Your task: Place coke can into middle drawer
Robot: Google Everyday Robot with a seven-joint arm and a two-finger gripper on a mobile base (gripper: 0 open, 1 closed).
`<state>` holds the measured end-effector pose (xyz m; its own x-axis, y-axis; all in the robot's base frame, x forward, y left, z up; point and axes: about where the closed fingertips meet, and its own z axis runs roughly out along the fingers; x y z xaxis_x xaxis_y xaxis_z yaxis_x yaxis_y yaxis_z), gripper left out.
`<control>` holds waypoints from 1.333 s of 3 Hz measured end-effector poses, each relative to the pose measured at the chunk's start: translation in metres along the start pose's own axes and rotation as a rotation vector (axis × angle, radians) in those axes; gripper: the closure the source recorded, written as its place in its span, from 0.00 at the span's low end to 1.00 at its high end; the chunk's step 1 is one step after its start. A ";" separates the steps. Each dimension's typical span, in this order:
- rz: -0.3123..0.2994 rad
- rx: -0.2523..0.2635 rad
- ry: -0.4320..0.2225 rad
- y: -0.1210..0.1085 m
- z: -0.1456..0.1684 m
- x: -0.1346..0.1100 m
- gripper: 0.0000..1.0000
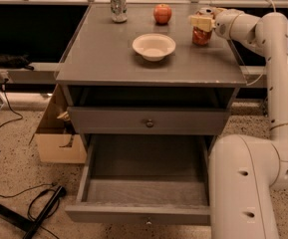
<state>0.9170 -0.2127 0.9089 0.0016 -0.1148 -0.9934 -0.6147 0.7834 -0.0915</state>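
Note:
The red coke can (202,34) stands upright on the grey cabinet top (108,59), at the back right. My gripper (201,21) reaches in from the right, and its cream fingers (197,20) are closing around the can's upper part. The can still rests on the top. The middle drawer (146,214), the lower of the two, is pulled fully open below, and its inside is bare. The upper drawer (148,119) with its round knob is closed.
A white bowl (154,47) sits mid-top, a red apple (162,14) at the back, and a silver-white can (118,5) at the back left. My white arm and base (243,183) stand close to the drawer's right side. A cardboard box (59,138) and cables (39,208) lie on the floor at left.

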 end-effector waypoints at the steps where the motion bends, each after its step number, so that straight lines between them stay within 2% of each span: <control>1: -0.012 0.016 0.008 -0.005 0.000 0.005 0.64; 2: -0.025 0.051 0.035 -0.019 -0.008 0.015 0.87; 3: -0.031 0.053 0.041 -0.019 -0.011 0.012 1.00; 4: -0.148 0.047 0.130 -0.017 -0.030 -0.003 1.00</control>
<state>0.9039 -0.2438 0.9154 -0.0149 -0.3064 -0.9518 -0.5782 0.7793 -0.2418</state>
